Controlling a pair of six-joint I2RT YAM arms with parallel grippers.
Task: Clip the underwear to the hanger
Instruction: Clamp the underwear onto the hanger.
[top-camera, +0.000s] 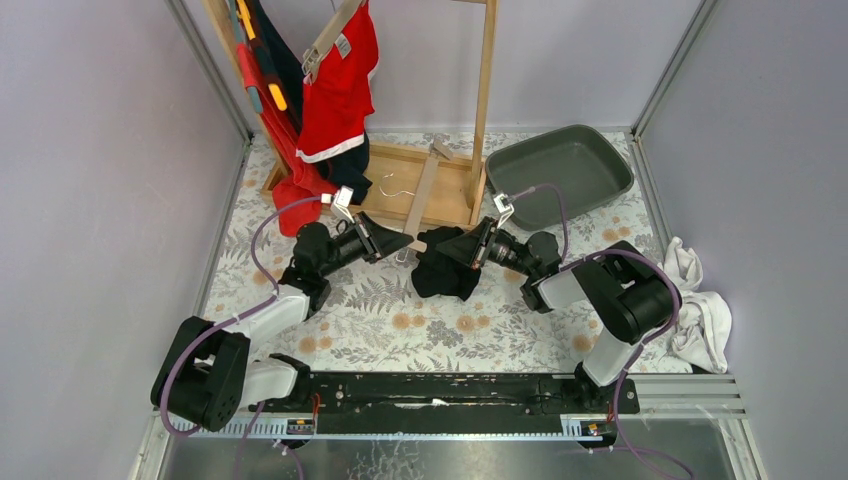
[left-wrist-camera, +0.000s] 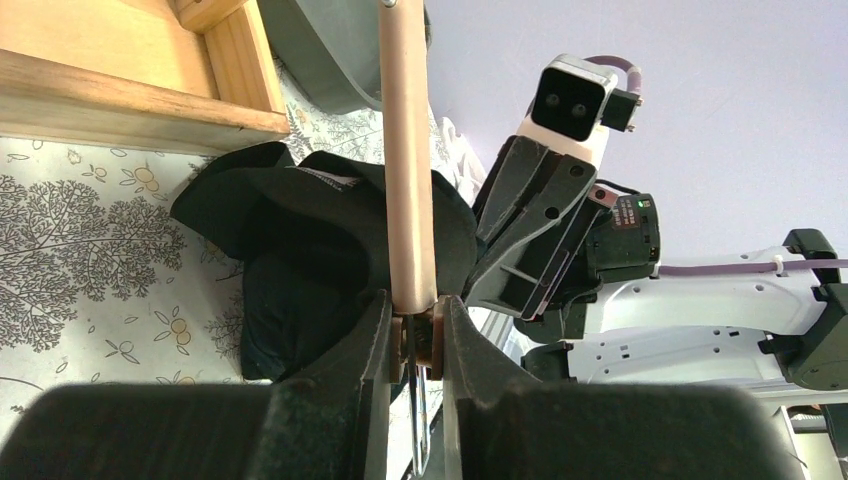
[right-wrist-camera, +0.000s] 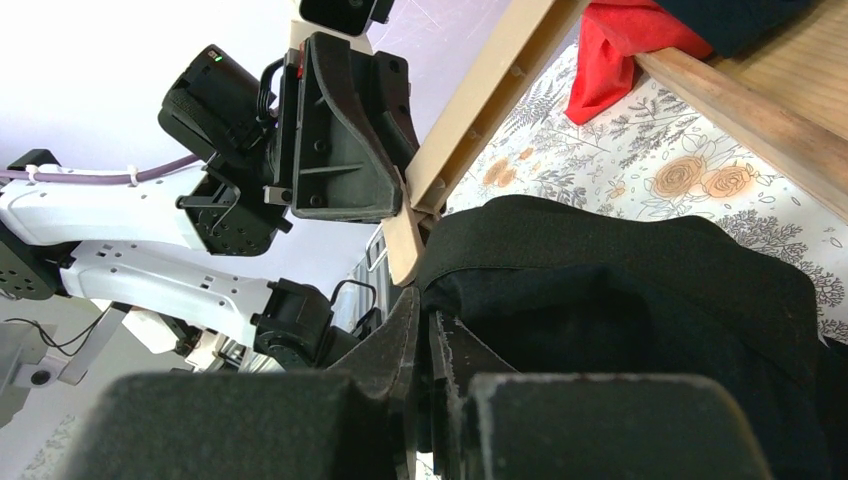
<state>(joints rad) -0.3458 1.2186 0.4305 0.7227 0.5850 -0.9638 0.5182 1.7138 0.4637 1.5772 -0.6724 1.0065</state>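
Left fingers (left-wrist-camera: 362, 350) clamp the hanger (left-wrist-camera: 405, 150), right fingers (right-wrist-camera: 398, 345) the adjoining underwear (right-wrist-camera: 640, 300).

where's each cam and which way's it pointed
top external: above, behind robot, looking down on left arm, right arm, grey tub
left wrist: on left arm, looking past left gripper, shut on hanger, at right arm
right wrist: on right arm, looking past right gripper, shut on black underwear, at left arm
shared: wrist views both show hanger, black underwear

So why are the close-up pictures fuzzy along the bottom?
Left wrist view: the left gripper sits too near the lens and blurs; the hanger is sharp. Right wrist view: likewise the right gripper; the underwear is dark, little detail. Top view: sharp, evenly lit.
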